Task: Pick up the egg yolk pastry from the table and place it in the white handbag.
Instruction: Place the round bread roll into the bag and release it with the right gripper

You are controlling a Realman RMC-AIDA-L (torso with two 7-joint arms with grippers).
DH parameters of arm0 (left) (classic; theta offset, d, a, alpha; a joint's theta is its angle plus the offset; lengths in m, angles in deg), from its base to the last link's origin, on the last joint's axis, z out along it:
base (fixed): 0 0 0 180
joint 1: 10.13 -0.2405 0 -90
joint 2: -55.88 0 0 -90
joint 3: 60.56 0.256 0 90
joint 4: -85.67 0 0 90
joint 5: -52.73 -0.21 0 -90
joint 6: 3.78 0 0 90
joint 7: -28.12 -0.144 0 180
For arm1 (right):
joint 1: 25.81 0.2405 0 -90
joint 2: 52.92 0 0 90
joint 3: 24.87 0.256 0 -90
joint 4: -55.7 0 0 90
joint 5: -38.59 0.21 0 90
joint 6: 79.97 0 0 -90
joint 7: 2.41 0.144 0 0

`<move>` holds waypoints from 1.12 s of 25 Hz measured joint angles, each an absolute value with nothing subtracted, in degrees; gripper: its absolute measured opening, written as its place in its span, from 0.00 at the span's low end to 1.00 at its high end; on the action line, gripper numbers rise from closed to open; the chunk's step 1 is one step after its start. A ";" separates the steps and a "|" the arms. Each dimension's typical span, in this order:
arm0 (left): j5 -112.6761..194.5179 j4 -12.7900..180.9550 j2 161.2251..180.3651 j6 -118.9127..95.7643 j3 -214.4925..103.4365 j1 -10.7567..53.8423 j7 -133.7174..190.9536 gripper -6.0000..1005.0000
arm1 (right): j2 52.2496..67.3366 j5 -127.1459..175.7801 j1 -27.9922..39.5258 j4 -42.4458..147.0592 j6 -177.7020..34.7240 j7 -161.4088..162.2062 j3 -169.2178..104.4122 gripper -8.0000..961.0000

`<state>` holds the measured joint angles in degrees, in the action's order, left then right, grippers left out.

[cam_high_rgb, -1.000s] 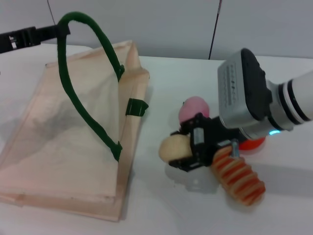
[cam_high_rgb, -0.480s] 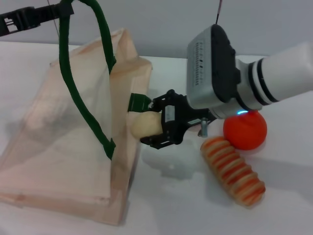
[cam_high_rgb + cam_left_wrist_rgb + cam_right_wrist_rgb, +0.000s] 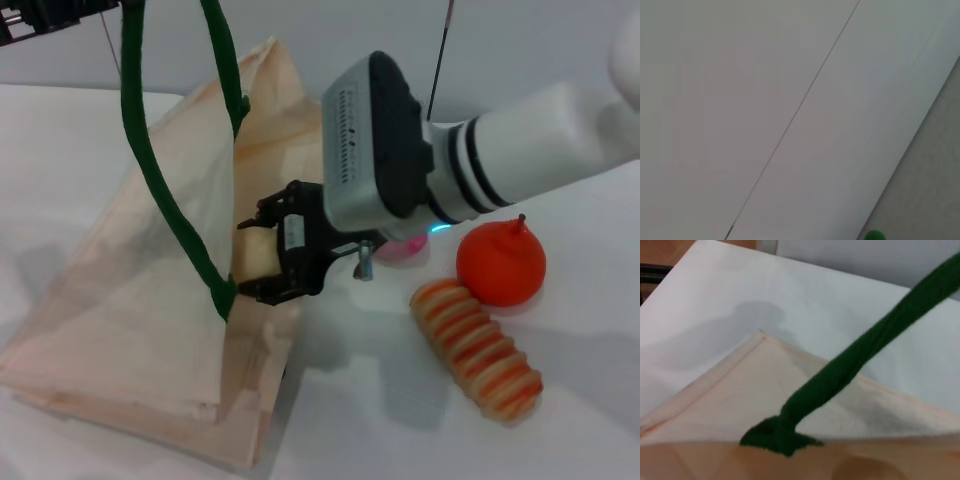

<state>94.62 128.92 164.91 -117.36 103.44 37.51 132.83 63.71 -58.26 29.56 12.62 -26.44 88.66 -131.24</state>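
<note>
My right gripper [image 3: 250,258] is shut on the egg yolk pastry [image 3: 256,256], a pale cream ball, and holds it at the open mouth of the white handbag [image 3: 120,310], just beside the near green handle [image 3: 170,205]. My left gripper [image 3: 45,15] is at the far left, high up, shut on the same green handle, which pulls the bag's upper side up. In the right wrist view the bag's cloth [image 3: 730,405] and a green handle [image 3: 840,385] show against the white table, with the pastry's top [image 3: 865,471] at the edge. The left wrist view shows only wall and a green speck [image 3: 874,235].
An orange-red ball [image 3: 501,264] and an orange-striped ridged roll [image 3: 478,350] lie on the white table [image 3: 400,420] to the right of the bag. A pink bun [image 3: 402,249] is mostly hidden behind my right wrist.
My right gripper has carried the pastry left from beside the pink bun to the bag's mouth. My left gripper has lifted the handle higher, and the bag's opening has widened.
</note>
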 joint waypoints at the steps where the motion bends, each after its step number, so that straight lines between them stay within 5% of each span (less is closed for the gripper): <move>1: 94.69 128.92 164.88 -117.39 103.44 37.55 132.92 0.22 | 63.78 -57.33 30.02 13.16 -27.15 88.19 -132.05 0.69; 17: 95.33 128.92 164.43 -117.37 103.44 37.05 132.97 0.24 | 63.96 -43.58 29.95 10.38 -39.63 79.90 -145.89 0.68; 22: 98.07 129.17 164.27 -116.94 103.44 34.60 132.94 0.24 | 63.30 -44.26 29.07 8.59 -39.53 82.89 -145.20 0.73; 28: 98.82 129.35 164.23 -115.69 103.36 33.27 132.92 0.24 | 62.74 -58.04 22.15 1.68 -39.46 90.86 -134.96 0.93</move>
